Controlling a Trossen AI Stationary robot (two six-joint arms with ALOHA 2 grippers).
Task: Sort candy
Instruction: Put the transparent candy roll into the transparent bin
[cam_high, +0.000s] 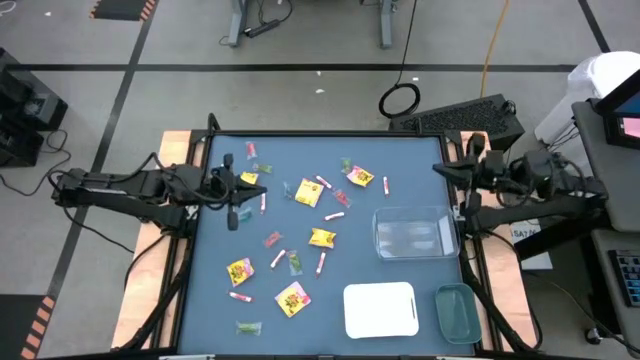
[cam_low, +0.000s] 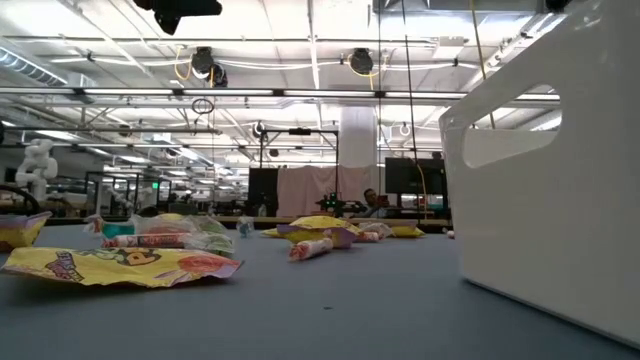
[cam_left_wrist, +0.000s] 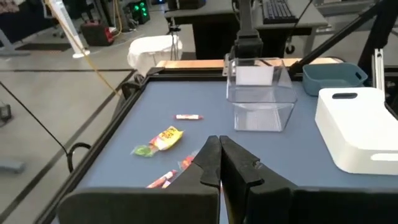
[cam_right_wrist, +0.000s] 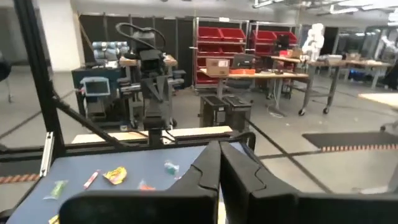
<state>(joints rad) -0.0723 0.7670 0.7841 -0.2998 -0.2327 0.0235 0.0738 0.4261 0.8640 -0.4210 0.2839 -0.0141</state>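
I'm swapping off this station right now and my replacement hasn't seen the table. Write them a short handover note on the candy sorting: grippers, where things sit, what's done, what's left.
Left gripper: shut, empty, over the table's left side near the scattered candy.
Right gripper: shut, empty, moving at the table's right edge.
Candy: yellow packets, pink sticks and small green pieces lie loose across the left and middle of the blue table.
Trays: clear tray, white tray and green-tinted tray sit at the right and front-right. No candy shows in any of them.
Done: nothing sorted yet.
Left: pick up every piece and sort it into the trays.
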